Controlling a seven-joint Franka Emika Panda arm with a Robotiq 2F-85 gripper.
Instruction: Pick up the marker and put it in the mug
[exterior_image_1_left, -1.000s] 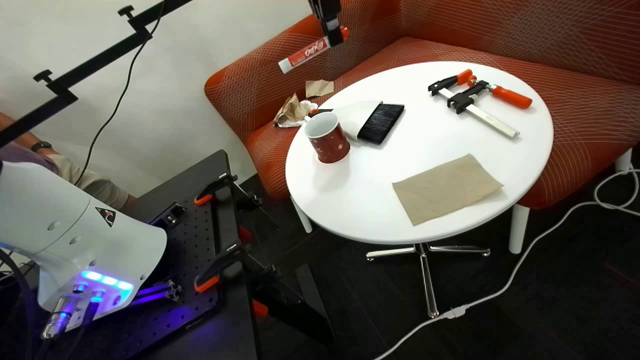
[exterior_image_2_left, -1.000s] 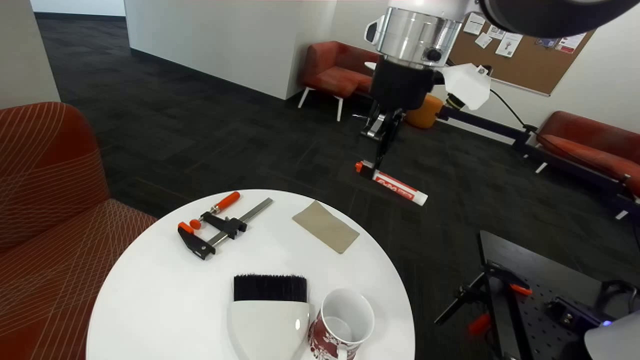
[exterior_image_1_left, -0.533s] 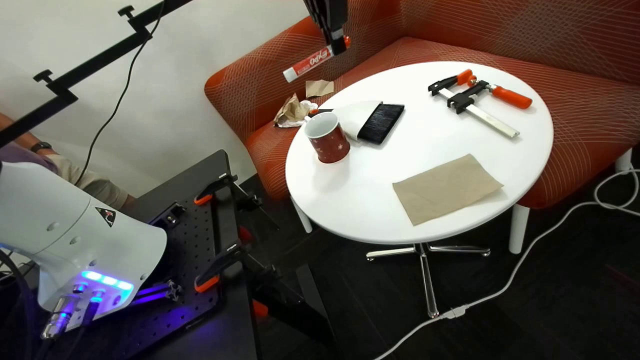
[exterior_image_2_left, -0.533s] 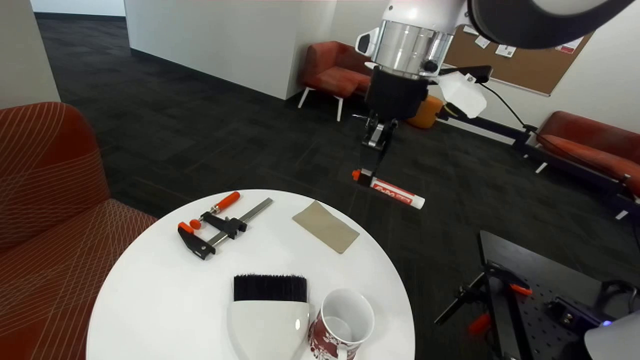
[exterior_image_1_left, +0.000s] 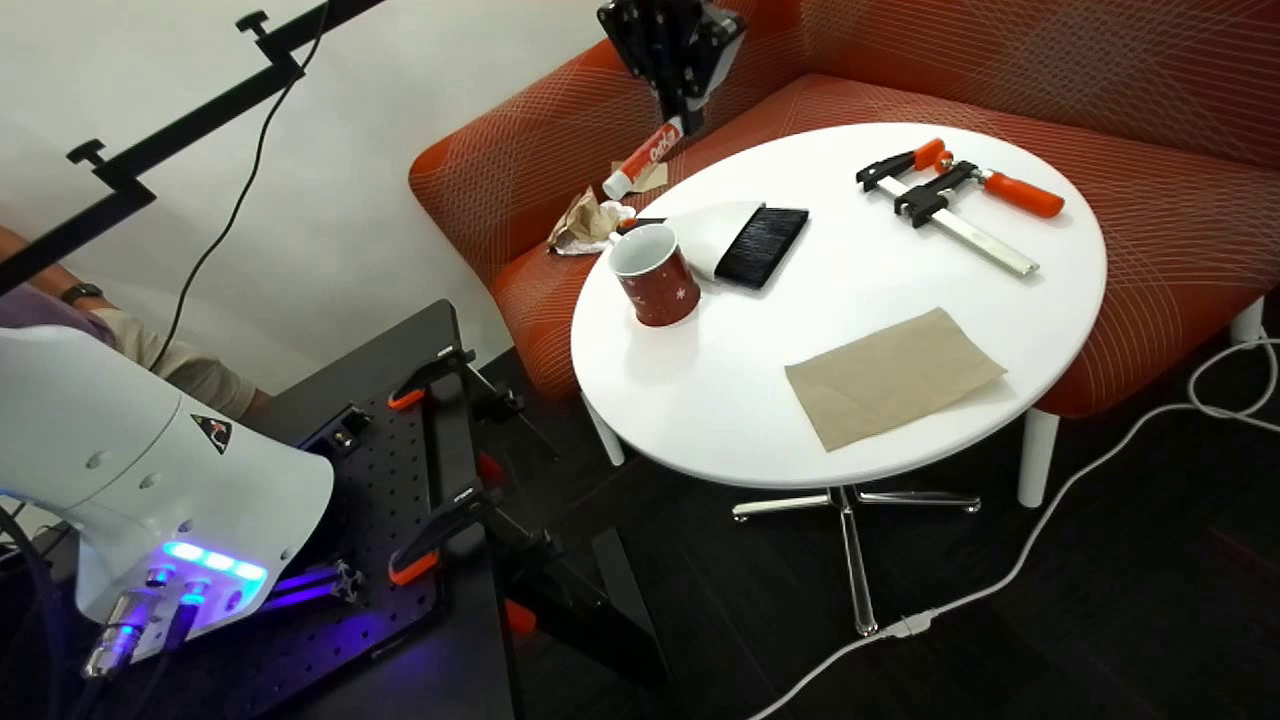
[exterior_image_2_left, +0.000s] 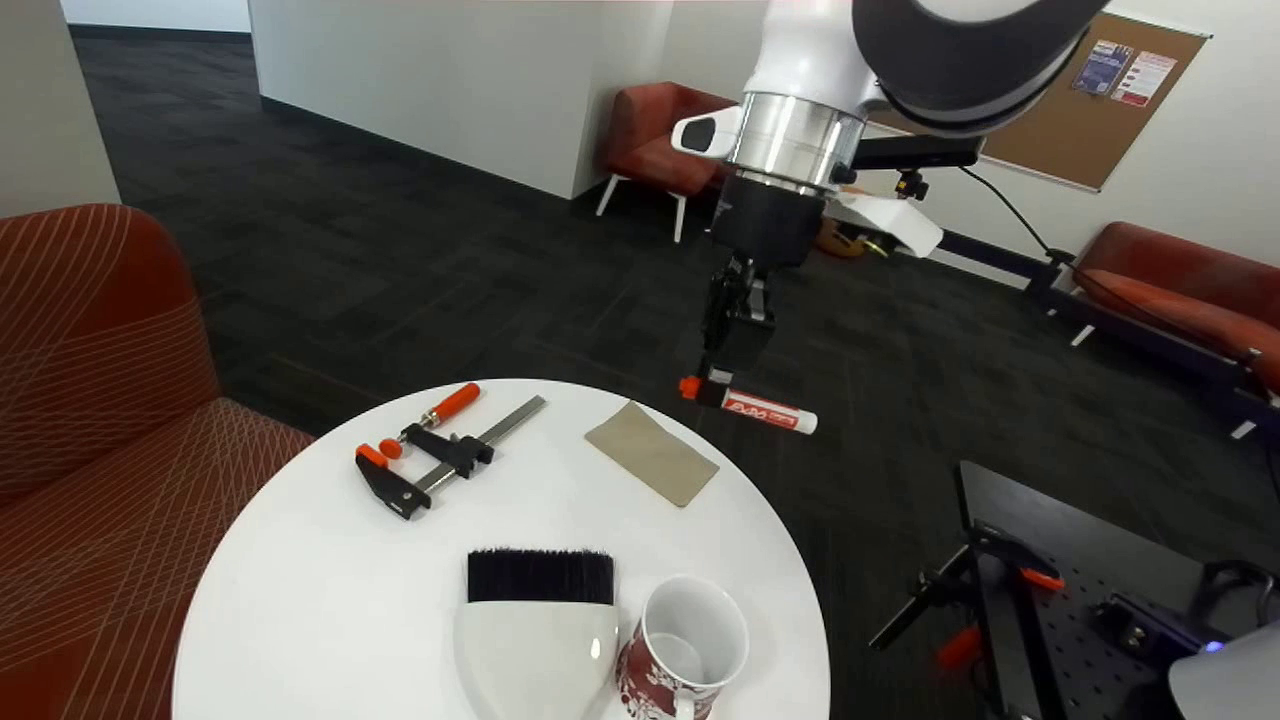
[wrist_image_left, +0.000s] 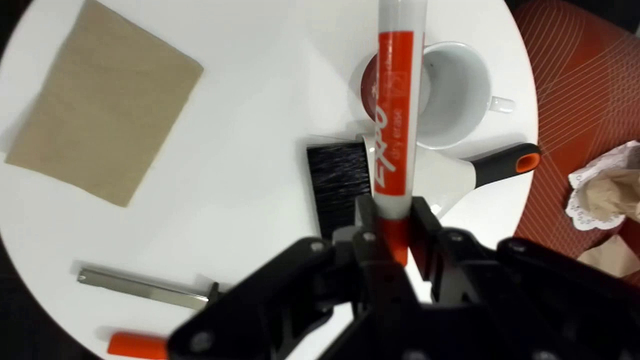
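The mug (exterior_image_1_left: 658, 280) looks glossy, the marker (wrist_image_left: 397, 125) smooth plastic, the paper sheet (wrist_image_left: 107, 105) matt.

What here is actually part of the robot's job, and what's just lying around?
Part of the job:
Expo dry-erase marker, held between the fingers
dark red mug, upright

Just lying around:
hand brush
bar clamp
brown paper sheet
crumpled brown paper
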